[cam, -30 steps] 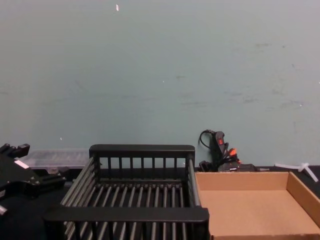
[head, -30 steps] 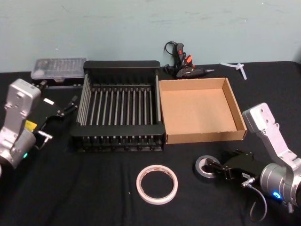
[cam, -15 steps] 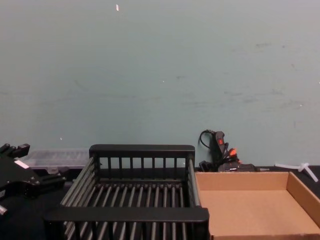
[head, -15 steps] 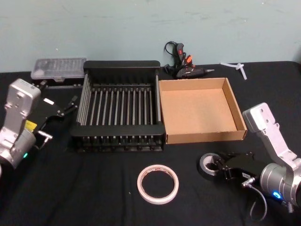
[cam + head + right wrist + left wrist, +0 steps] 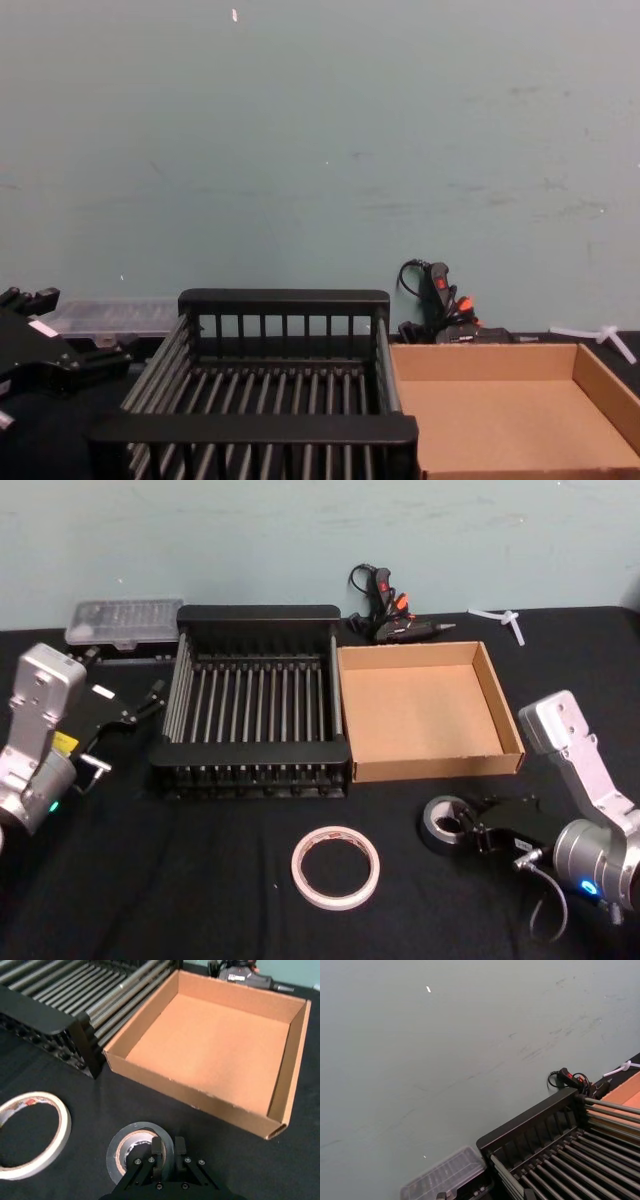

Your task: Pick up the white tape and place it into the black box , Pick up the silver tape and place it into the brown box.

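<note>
Here, dull grey silver tape ring

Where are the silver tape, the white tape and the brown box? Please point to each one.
silver tape [image 5: 121, 1143]: right wrist view, on its grey upper face beside the core.
white tape [image 5: 303, 852]: head view, on the left part of its flat ring.
brown box [image 5: 433, 769]: head view, on its near wall.

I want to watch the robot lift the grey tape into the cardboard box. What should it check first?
1. Right gripper pinches the silver tape's wall, one finger inside the hole: ok.
2. Tape firmly held: cannot tell.
3. Brown box floor bare: ok.
4. No object between tape and box: ok.
5. White tape lies apart on the table, untouched: ok.
6. Left gripper rests beside the black box, away from the path: ok.
</note>
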